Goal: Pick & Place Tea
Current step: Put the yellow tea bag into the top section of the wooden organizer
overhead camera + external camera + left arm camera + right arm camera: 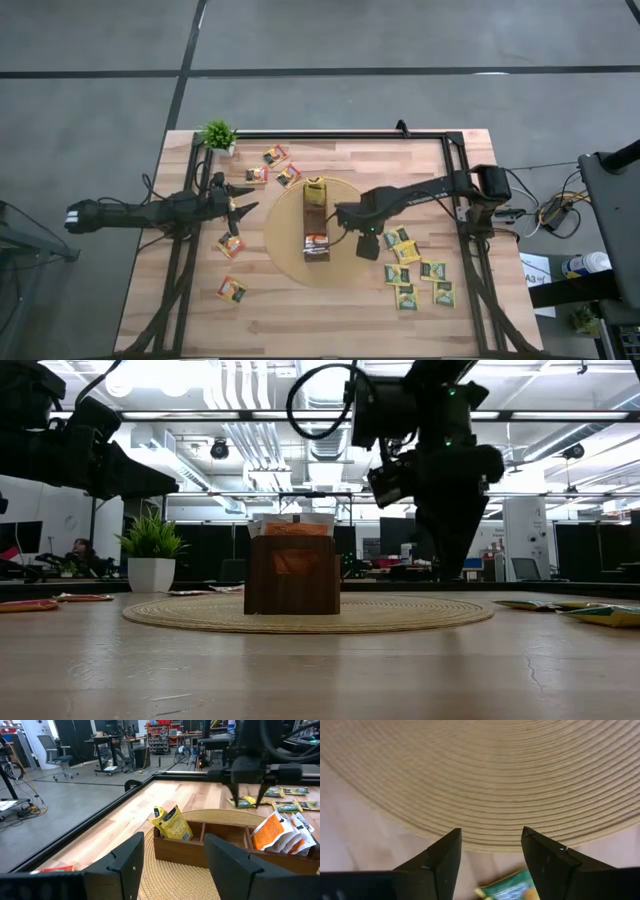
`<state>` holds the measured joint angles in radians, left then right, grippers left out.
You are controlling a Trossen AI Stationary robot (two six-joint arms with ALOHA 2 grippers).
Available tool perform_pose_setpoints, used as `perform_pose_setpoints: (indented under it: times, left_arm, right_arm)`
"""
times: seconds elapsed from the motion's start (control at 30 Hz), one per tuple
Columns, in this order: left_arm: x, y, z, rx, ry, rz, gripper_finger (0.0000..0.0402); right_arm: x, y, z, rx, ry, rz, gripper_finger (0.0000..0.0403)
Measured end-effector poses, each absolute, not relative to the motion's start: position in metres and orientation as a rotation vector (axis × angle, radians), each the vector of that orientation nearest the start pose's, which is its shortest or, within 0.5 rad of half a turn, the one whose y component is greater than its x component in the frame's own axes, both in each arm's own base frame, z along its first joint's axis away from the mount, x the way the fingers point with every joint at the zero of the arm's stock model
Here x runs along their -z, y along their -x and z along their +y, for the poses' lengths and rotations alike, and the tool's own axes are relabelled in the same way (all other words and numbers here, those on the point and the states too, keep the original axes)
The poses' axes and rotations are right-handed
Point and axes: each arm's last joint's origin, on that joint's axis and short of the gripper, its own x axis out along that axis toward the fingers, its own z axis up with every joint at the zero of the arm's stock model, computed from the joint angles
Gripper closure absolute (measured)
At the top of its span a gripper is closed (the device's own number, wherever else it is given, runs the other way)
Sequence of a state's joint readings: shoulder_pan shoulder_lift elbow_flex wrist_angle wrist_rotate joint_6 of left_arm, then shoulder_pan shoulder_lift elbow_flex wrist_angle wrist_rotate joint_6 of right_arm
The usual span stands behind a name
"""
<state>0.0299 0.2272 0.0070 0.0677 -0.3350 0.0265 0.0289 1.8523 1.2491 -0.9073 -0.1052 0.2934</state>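
Both pincers stand wide and hold nothing, the right pincer [491, 865] poised over the woven mat's right edge.

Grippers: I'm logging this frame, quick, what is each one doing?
Left gripper: open, empty, beside the woven mat.
Right gripper: open, empty, above the mat's right edge.

No print on the tea sachets [418, 281] is readable (perhaps "A3" on a floor sheet [533, 279]).
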Motion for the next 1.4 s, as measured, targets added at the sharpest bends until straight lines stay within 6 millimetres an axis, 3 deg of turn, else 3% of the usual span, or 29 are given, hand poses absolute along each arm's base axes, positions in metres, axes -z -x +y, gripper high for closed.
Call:
perform_pose_setpoints:
  times: [0.2, 0.37, 0.47, 0.73, 0.83, 0.97, 1.07, 1.17, 1.27, 1.4]
  left_arm:
    - [-0.154, -0.109, 0.013, -0.362, -0.049, 0.156, 0.0199]
    - [-0.153, -0.109, 0.013, -0.363, -0.049, 0.157, 0.0199]
    - [-0.154, -0.109, 0.013, -0.363, -0.049, 0.156, 0.0199]
    - [-0.153, -0.109, 0.013, -0.362, -0.049, 0.157, 0.0199]
    - [-0.154, -0.109, 0.013, -0.363, -0.049, 0.156, 0.0199]
    - [-0.153, -0.109, 0.013, -0.362, -0.049, 0.157, 0.0199]
    - [-0.153, -0.109, 0.013, -0.362, -0.049, 0.157, 0.0199]
    - [-0.153, -0.109, 0.013, -0.363, -0.049, 0.157, 0.0199]
    - [-0.153, -0.109, 0.013, -0.362, -0.049, 0.157, 0.0199]
    - [-0.153, -0.109, 0.013, -0.362, -0.049, 0.157, 0.0199]
  right_arm:
    - [-0.170, -0.332, 0.040, 0.158, -0.281, 1.517, 0.0200]
    - [-0.169, -0.324, 0.063, 0.274, -0.084, 1.460, 0.0200]
    - [-0.178, -0.318, 0.073, 0.325, -0.022, 1.399, 0.0200]
    - [-0.202, -0.305, 0.091, 0.264, -0.033, 1.342, 0.0200]
    - [-0.209, -0.301, 0.087, 0.306, -0.037, 1.328, 0.0200]
    - [-0.230, -0.291, 0.061, 0.536, -0.089, 1.264, 0.0200]
    - [-0.254, -0.280, 0.037, 0.723, -0.204, 1.153, 0.0200]
    - [-0.270, -0.264, 0.028, 0.831, -0.289, 0.997, 0.0200]
    - [-0.271, -0.241, 0.024, 0.921, -0.424, 0.902, 0.0200]
    - [-0.255, -0.201, 0.015, 0.981, -0.627, 0.875, 0.0199]
